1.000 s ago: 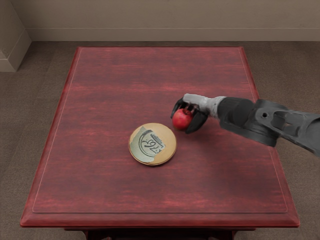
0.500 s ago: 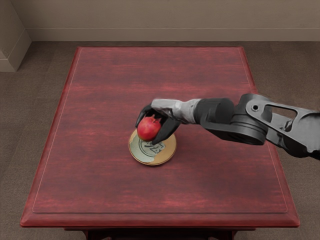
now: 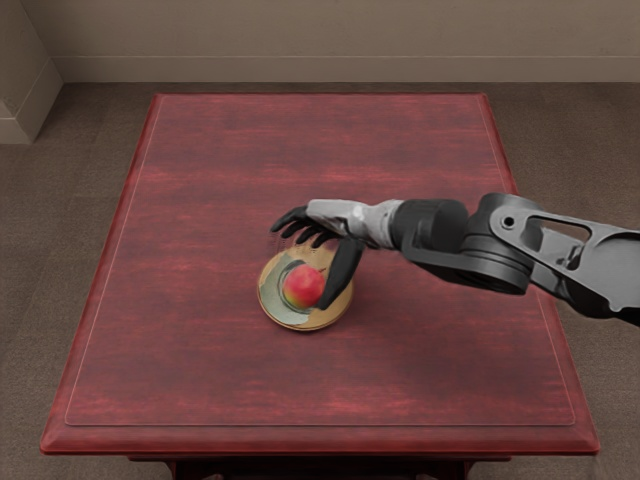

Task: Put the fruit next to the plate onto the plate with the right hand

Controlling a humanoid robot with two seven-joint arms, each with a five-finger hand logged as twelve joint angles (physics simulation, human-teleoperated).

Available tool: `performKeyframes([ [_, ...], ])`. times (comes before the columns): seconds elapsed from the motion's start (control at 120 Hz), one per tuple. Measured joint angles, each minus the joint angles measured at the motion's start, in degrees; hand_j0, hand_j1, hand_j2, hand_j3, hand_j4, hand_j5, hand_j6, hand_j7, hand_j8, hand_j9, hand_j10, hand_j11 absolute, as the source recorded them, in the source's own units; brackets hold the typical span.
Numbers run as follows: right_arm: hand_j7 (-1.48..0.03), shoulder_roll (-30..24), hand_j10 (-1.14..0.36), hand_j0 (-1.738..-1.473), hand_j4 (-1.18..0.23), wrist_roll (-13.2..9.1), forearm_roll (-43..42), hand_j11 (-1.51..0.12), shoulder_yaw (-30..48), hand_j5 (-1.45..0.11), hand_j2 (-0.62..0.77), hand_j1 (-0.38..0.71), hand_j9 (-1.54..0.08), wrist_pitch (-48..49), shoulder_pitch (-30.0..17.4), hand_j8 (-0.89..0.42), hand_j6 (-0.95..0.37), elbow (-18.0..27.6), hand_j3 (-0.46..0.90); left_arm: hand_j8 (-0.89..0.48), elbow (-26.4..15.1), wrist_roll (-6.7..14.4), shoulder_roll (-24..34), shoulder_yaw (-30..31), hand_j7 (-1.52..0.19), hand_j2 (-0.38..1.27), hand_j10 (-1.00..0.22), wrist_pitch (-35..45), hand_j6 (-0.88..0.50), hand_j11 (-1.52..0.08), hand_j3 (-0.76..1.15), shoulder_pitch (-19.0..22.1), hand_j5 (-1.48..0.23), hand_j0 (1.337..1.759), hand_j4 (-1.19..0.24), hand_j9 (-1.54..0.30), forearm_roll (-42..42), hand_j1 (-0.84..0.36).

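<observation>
A red, round fruit point(image 3: 303, 286) lies on the small tan plate point(image 3: 277, 306) near the middle of the red wooden table. My right hand point(image 3: 318, 243) hovers just above and behind the fruit, its fingers point(image 3: 296, 224) spread and its thumb pointing down beside the fruit. The hand holds nothing. The right arm reaches in from the picture's right edge. The hand and the fruit cover part of the plate's printed middle.
The red wooden table point(image 3: 200, 180) carries only the plate and fruit. Brown carpet surrounds it, and a beige wall corner point(image 3: 20, 90) stands at the upper left.
The right hand carried the fruit leftward from beside the plate to above it. Its fingers have now opened, and the fruit has dropped onto the plate.
</observation>
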Motion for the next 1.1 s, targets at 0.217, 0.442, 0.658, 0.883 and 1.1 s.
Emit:
performKeyframes([
  [0.217, -0.14, -2.1, -0.1, -1.658, -0.1, 0.0, 4.9, -0.14, 7.9, -0.14, -0.01, -0.23, -0.14, 2.2, -0.3, -0.1, -0.09, -0.2, 0.0, -0.23, 0.0, 0.0, 0.0, 0.0, -0.3, 0.05, -0.23, 0.0, -0.23, -0.3, 0.0, 0.0, -0.3, 1.658, -0.23, -0.3, 0.0, 0.07],
  [0.442, -0.08, -9.5, -0.06, -1.658, -0.06, 0.0, 35.4, -0.08, 24.2, -0.08, -0.01, -0.28, -0.08, 23.1, -7.8, -0.06, -0.06, -3.6, 0.0, -0.23, 0.0, 0.0, 0.0, 0.0, -0.3, 0.05, -0.23, 0.0, -0.23, -0.3, 0.0, 0.0, -0.3, 1.658, -0.23, -0.3, 0.0, 0.07],
  [0.658, -0.06, -20.2, -0.05, -1.658, -0.04, 0.0, 64.8, -0.06, 27.2, -0.06, -0.01, -0.3, -0.06, 28.2, -19.3, -0.04, -0.04, -8.0, 0.0, -0.23, 0.0, 0.0, 0.0, 0.0, -0.3, 0.05, -0.23, 0.0, -0.23, -0.3, 0.0, 0.0, -0.3, 1.658, -0.23, -0.3, 0.0, 0.07],
  [0.883, -0.05, -25.9, -0.04, -1.658, -0.04, 0.0, 79.7, -0.05, 32.6, -0.05, -0.01, -0.3, -0.05, 28.9, -33.2, -0.04, -0.04, -13.3, 0.0, -0.23, 0.0, 0.0, 0.0, 0.0, -0.3, 0.05, -0.23, 0.0, -0.23, -0.3, 0.0, 0.0, -0.3, 1.658, -0.23, -0.3, 0.0, 0.07],
  [1.1, -0.05, -27.7, -0.04, -1.658, -0.03, 0.0, 78.7, -0.05, 31.3, -0.05, -0.01, -0.3, -0.05, 28.9, -34.9, -0.03, -0.03, -15.7, 0.0, -0.23, 0.0, 0.0, 0.0, 0.0, -0.3, 0.05, -0.23, 0.0, -0.23, -0.3, 0.0, 0.0, -0.3, 1.658, -0.23, -0.3, 0.0, 0.07],
])
